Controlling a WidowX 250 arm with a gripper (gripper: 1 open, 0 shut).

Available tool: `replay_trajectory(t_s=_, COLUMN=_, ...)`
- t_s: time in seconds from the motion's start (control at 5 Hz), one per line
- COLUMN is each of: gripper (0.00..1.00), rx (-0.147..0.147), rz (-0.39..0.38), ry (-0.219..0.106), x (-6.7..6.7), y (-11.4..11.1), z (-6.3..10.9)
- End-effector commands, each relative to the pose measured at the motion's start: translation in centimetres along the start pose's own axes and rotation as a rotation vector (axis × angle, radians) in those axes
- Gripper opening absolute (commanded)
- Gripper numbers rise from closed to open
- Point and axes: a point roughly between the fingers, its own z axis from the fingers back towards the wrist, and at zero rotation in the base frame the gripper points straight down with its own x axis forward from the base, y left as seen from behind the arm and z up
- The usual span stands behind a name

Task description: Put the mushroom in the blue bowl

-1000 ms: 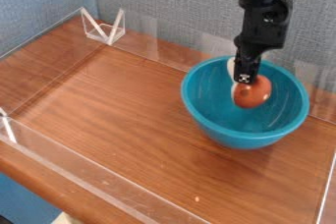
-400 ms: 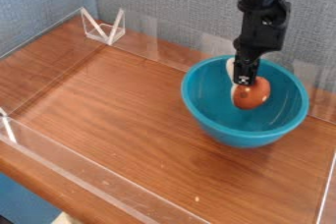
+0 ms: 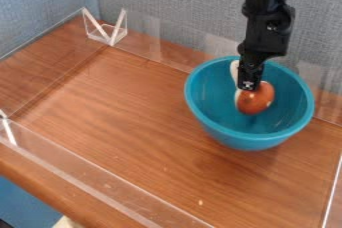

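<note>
Camera shows the arm (image 3: 269, 17) reaching straight down, claw (image 3: 249, 80) pinching the mushroom (image 3: 254, 99) inside the blue bowl (image 3: 214, 118).

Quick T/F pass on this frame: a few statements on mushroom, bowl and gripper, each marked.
1. The mushroom is at the tips of the gripper, within the rim of the blue bowl. True.
2. The gripper is wide open. False: it is shut on the mushroom.
3. The blue bowl stands at the picture's left edge. False: it stands on the right side of the wooden table.
4. The gripper points down into the bowl. True.
</note>
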Motion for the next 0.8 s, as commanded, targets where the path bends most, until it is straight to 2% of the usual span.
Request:
replay_trajectory(t_s=0.0, gripper=0.00, rx=0.051, rz=0.013, ry=-0.025, x=0.01, y=1.17, z=1.61)
replay_trajectory(t_s=0.6, gripper=0.00, rx=0.030, rz=0.024, ry=-0.026, x=0.00, y=1.13, z=0.70)
